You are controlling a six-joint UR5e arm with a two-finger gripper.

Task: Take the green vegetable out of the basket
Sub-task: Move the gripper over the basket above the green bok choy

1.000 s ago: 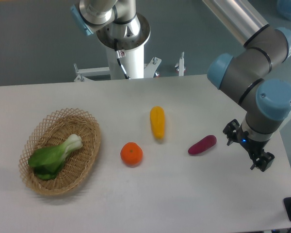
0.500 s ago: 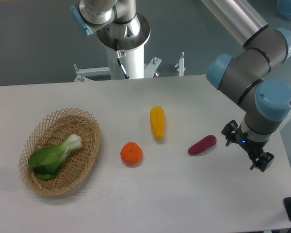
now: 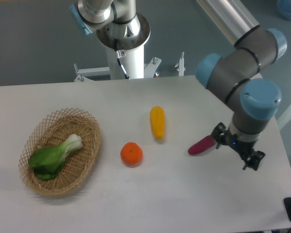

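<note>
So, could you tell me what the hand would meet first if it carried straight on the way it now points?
The hand points down, so it would probably meet the bare white table first, just right of the purple oblong vegetable; depth is unclear from one view.

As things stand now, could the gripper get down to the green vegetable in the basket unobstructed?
Probably yes. The green vegetable lies uncovered in the basket, nothing above it. The gripper is across the table beside the purple vegetable, so it must travel.
</note>
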